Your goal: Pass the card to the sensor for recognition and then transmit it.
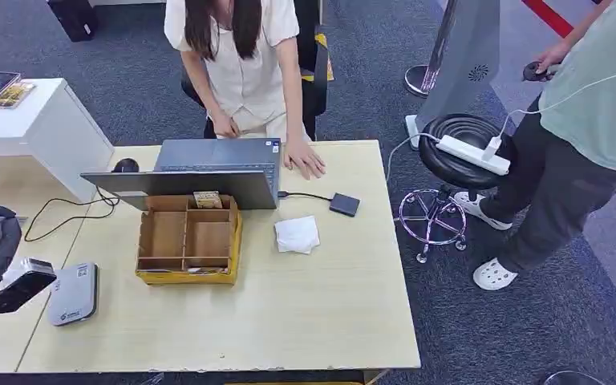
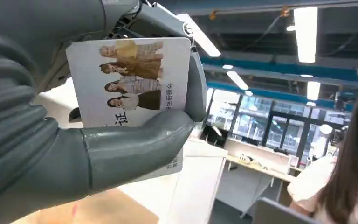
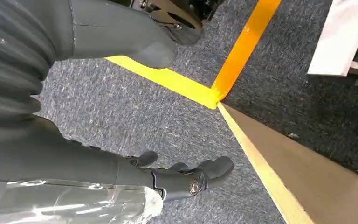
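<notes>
my left robot hand [image 2: 121,140] pinches the white printed photo card [image 2: 130,79], so next i lower it onto the grey card sensor [image 1: 72,293] on the near-left tabletop [image 1: 305,313].

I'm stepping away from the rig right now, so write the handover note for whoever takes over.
Left robot hand: holds the white photo-printed card between thumb and fingers, raised at the table's left edge, beside the sensor.
Right robot hand: holds nothing, fingers spread open, hanging over grey carpet with yellow floor tape.
Grey rounded card sensor: flat on the light wooden table, near its left front corner.
Done: card is picked up.
Left: present the card to the sensor, then pass it on, probably to the person in the cream top behind the grey laptop.
</notes>
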